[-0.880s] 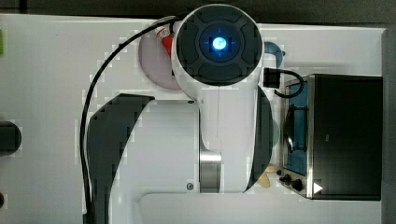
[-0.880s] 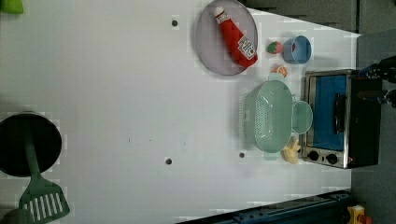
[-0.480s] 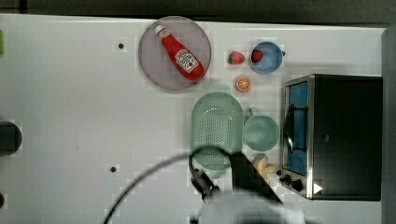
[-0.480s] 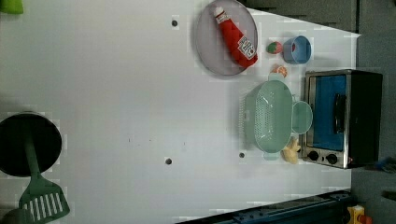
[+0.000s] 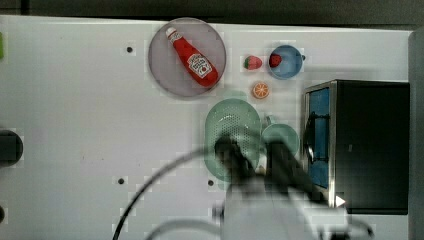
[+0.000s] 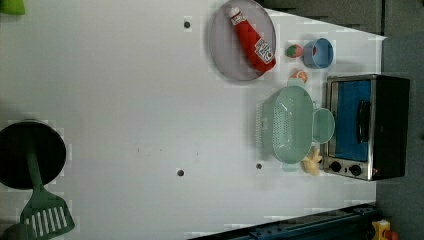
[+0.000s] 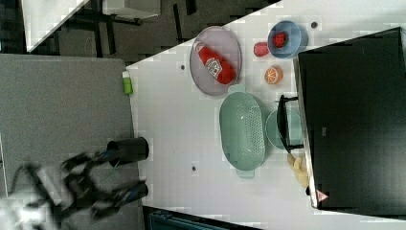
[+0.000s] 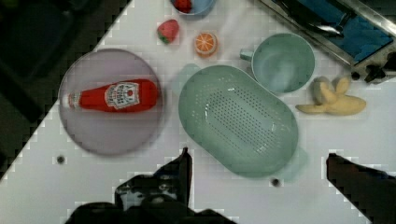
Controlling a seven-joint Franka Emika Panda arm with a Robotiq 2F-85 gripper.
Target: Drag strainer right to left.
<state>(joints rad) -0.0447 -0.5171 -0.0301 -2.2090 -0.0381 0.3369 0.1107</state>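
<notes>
Wrist view: fingers (image 8: 254,161) spread wide, holding nothing, probably above the strainer (image 8: 238,119). Could knock the mug (image 8: 282,62) touching its rim when dragging.

— What else sat on that white table (image 6: 125,100)?

— A round grey-pink plate (image 5: 167,75) with a red ketchup bottle (image 5: 192,56) lying across it. In the top view, to its right, a strawberry (image 5: 253,62) lay just beside a small blue bowl (image 5: 290,69) that held another red berry (image 5: 275,60), and an orange half (image 5: 260,90) sat below them.

— And by the oven?

— A round mint-green mug (image 5: 280,137) stood just in front of the black and silver toaster oven (image 6: 367,125) with its blue glass door, and a peeled banana (image 8: 332,99) lay near the knobs. Well apart, at the left view's left, a green slotted spatula (image 6: 44,210) leaned out of a black pot (image 6: 20,152).
</notes>
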